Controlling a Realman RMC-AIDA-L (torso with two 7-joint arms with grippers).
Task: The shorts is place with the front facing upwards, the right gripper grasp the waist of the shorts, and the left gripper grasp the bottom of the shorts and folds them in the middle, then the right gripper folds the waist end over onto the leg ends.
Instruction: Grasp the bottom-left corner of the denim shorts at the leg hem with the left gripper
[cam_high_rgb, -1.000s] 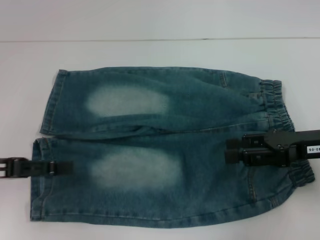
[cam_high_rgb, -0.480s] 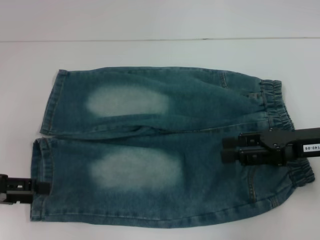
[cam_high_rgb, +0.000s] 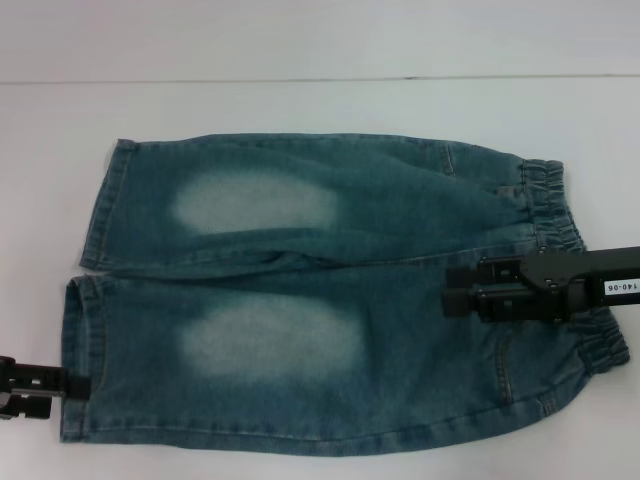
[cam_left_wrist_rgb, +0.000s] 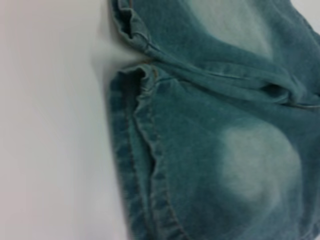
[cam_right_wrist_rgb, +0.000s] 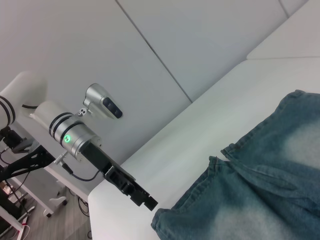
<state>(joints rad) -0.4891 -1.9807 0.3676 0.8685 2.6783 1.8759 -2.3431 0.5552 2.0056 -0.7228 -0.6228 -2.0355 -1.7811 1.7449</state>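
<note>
Across the middle of the head view, blue-green denim shorts (cam_high_rgb: 320, 300) lie flat on a white table (cam_high_rgb: 320, 100), with the leg hems (cam_high_rgb: 85, 330) at the left of the frame and the gathered elastic waistband (cam_high_rgb: 560, 235) at the right. Two pale faded patches mark the thighs, one on each leg. The right gripper (cam_high_rgb: 450, 290), black with a small white label, reaches in from the right edge and sits over the fabric just inside the waistband, pointing left; its fingers are partly open. The left gripper (cam_high_rgb: 80, 380), also black, enters at the lower left edge, its tip at the hem of the nearer leg; its finger state cannot be told. In the left wrist view the hems (cam_left_wrist_rgb: 135, 150) of both legs fill the frame beside bare table (cam_left_wrist_rgb: 50, 125), the stitched edges slightly rumpled. In the right wrist view the left gripper (cam_right_wrist_rgb: 147, 202) appears at lower left, its tip right at the corner of the hem (cam_right_wrist_rgb: 165, 220), with a green light on its silver wrist.
</note>
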